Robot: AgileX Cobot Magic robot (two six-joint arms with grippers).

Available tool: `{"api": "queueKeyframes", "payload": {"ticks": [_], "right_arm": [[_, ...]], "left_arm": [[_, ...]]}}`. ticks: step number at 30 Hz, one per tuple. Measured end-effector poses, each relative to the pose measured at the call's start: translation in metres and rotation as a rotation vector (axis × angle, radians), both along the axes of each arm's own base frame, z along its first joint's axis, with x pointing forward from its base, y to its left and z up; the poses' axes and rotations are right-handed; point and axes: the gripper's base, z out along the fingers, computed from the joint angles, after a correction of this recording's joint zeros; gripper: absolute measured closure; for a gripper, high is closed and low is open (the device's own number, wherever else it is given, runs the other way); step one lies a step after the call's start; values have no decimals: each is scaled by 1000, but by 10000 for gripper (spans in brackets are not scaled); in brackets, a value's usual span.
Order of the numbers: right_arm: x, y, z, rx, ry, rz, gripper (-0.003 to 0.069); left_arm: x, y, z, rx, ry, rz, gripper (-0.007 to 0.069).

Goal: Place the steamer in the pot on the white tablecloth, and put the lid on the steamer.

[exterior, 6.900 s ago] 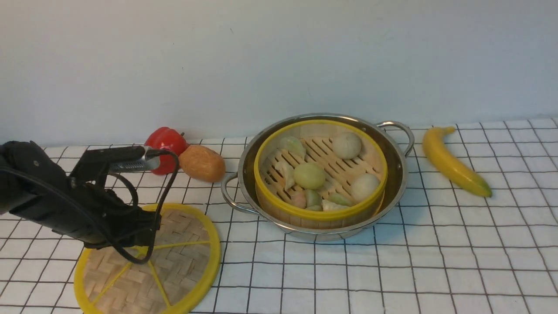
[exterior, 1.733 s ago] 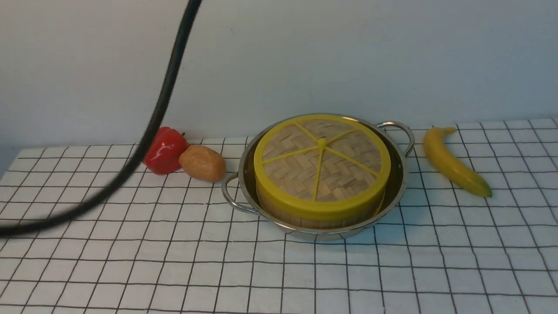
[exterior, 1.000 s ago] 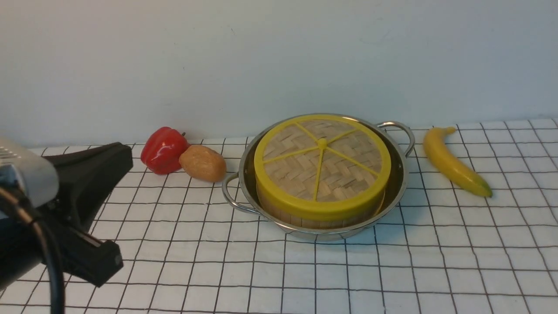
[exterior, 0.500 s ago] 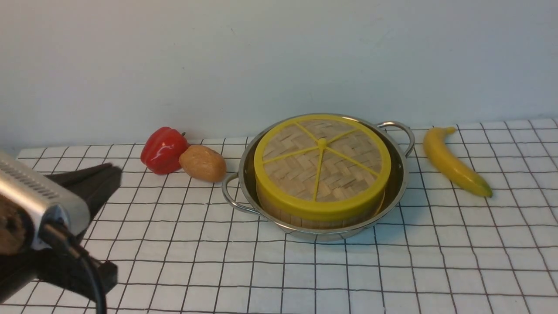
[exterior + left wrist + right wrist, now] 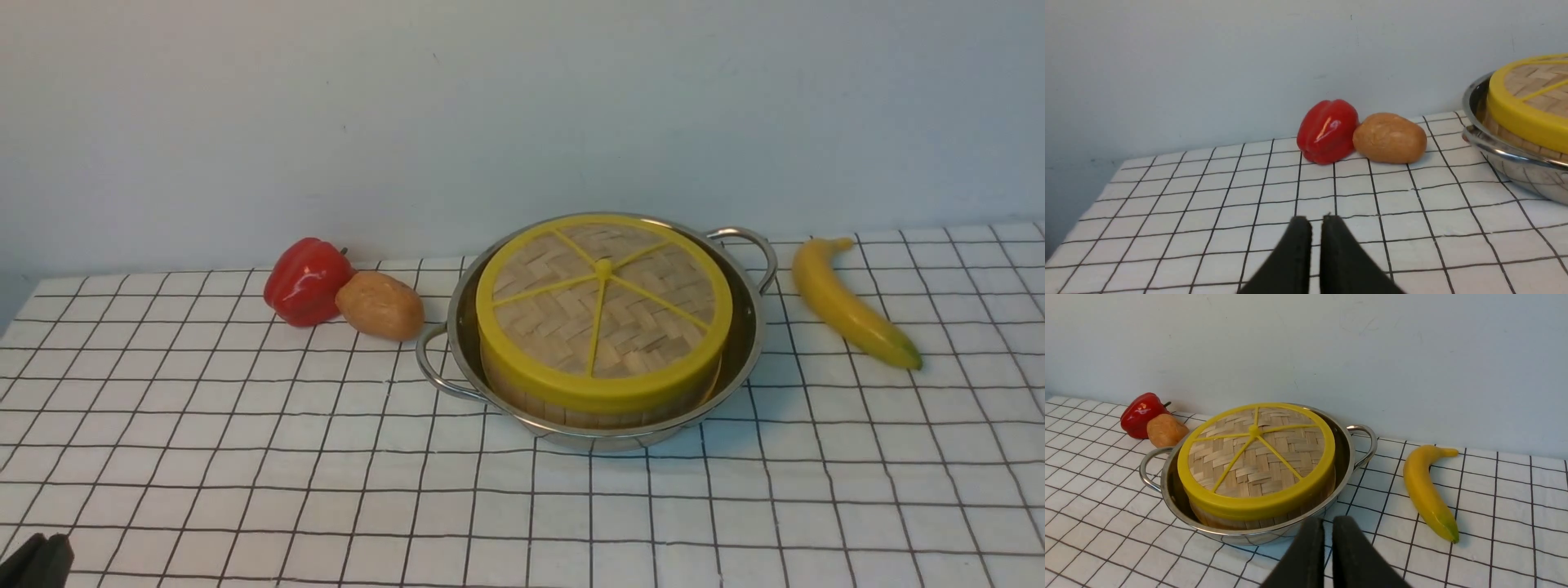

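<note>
The pot (image 5: 744, 327) stands on the white tablecloth (image 5: 326, 490) with the steamer (image 5: 563, 411) inside it. The lid (image 5: 602, 306) lies flat on the steamer and hides its contents. My left gripper (image 5: 1316, 222) hovers low over the cloth, well to the left of the pot, its fingers almost touching and holding nothing. Only a dark tip of it shows in the front view's lower left corner (image 5: 37, 559). My right gripper (image 5: 1327, 522) hangs high and well back from the pot (image 5: 1349, 457), also pressed nearly together and empty.
A red pepper (image 5: 306, 280) and a brown potato (image 5: 380, 305) lie against each other just left of the pot, near the back wall. A banana (image 5: 849, 306) lies to the pot's right. The cloth's left edge drops off beyond the pepper (image 5: 1327, 130).
The left arm has drawn back and up, leaving the front view except for a tip at the lower left corner. Pot and steamer have not moved, but the lid has gone from the cloth onto the steamer.
</note>
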Motion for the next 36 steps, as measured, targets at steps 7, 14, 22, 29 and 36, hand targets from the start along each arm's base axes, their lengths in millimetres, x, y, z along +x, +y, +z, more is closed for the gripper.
{"api": "queueKeyframes", "payload": {"ticks": [7, 14, 22, 29, 36], "right_arm": [[0, 1, 0, 10, 3, 4, 588], [0, 1, 0, 10, 3, 4, 569], [0, 1, 0, 10, 3, 4, 547], [1, -3, -1, -45, -14, -19, 528], [5, -24, -50, -151, -25, -271, 514]], "left_arm": [[-8, 3, -5, 51, 0, 22, 584], [-8, 3, -7, 73, 22, 28, 577], [-8, 3, -7, 75, 22, 28, 556], [-8, 3, -7, 75, 22, 28, 536], [-8, 3, -7, 75, 22, 28, 520]]}}
